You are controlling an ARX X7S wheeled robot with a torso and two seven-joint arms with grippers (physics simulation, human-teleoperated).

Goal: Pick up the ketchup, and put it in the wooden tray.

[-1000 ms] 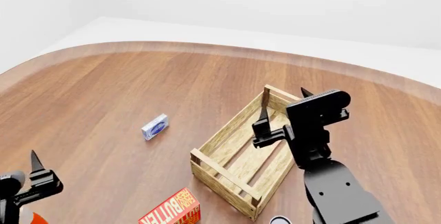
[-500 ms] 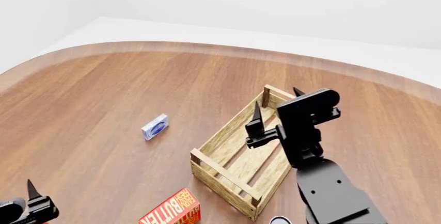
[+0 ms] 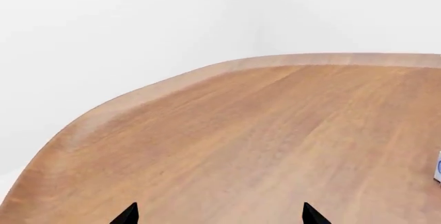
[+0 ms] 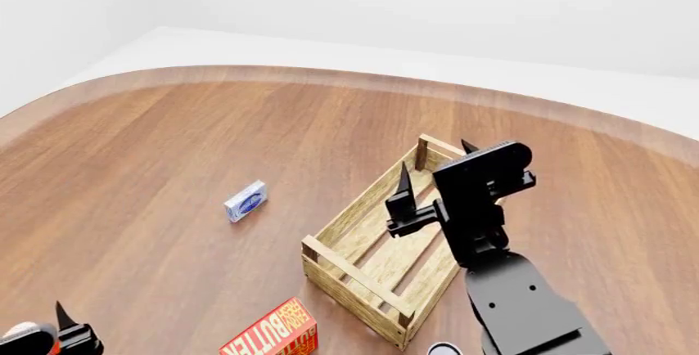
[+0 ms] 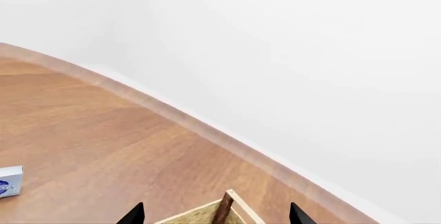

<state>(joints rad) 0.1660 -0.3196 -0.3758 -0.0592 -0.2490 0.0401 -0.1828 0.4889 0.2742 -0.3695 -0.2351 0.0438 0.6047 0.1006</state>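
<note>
The ketchup just peeks in at the bottom left corner of the head view. The wooden tray (image 4: 366, 267) is a pale slatted crate standing empty on the table at centre right; one corner post shows in the right wrist view (image 5: 222, 211). My right gripper (image 4: 437, 164) is open and empty, hovering over the tray's far end. In its own view (image 5: 216, 216) the two fingertips stand wide apart on either side of the post. My left gripper (image 4: 68, 328) is at the bottom left edge of the head view, mostly cut off. In its own view (image 3: 220, 216) it is open over bare table.
A small blue-and-white box (image 4: 245, 201) lies left of the tray and also shows in the right wrist view (image 5: 8, 181). A red-orange butter box (image 4: 273, 332) lies at the near edge. A dark round top (image 4: 443, 349) peeks in beside the right arm. The table's curved edge (image 4: 327, 75) runs along the back.
My right gripper has moved left over the tray's far end. My left gripper has dropped toward the bottom edge of the head view and is now mostly out of frame.
</note>
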